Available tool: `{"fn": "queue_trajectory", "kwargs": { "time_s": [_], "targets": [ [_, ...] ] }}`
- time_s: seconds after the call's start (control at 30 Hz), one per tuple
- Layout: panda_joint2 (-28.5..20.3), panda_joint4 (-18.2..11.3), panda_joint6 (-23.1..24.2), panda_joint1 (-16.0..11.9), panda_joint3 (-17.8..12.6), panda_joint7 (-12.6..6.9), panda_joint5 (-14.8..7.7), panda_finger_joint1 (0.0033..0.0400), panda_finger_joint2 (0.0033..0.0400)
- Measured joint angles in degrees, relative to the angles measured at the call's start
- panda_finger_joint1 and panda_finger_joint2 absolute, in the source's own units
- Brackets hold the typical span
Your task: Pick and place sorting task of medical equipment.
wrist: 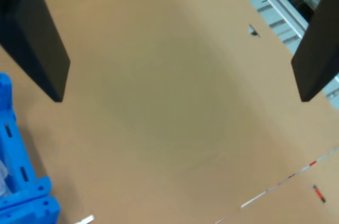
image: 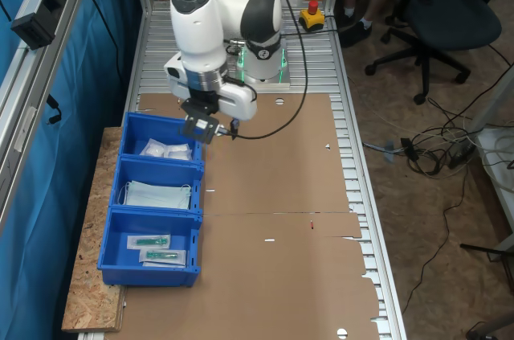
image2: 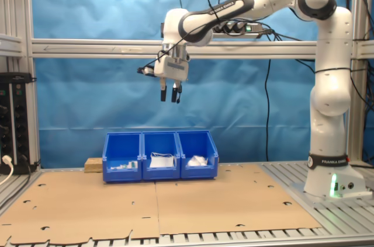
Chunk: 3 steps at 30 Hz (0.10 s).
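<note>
White gauze-like pads [image: 165, 149] in clear wrappers lie in the blue bin [image: 132, 127] closest to the robot base; in the second exterior view that bin [image2: 198, 145] is the one at the second exterior view's right, with the pads [image2: 197, 160] inside. My gripper [image: 214, 128] [image2: 169, 98] hangs high above the table, beside that bin over the cardboard, and it is open with nothing between its fingers. In the wrist view the two dark fingers [wrist: 34, 44] stand far apart over bare cardboard [wrist: 175, 107], and my gripper [wrist: 177, 97] holds nothing.
The middle bin holds pale blue masks [image: 157, 194]. Flat packets with teal items [image: 157, 248] lie in the farthest bin. The bins sit beside a wooden board [image: 88, 292]. A red stop button [image: 312, 12] is on the table by the robot base; an office chair [image: 438, 10] and floor cables [image: 426, 147] lie beyond the table.
</note>
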Motion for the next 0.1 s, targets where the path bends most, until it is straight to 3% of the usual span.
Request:
{"fn": "queue_trajectory", "kwargs": {
  "time_s": [0.1],
  "targets": [
    [0.0,1.8,-2.3,0.6,1.3,0.00,0.0,0.0400,0.0400]
  ]
}}
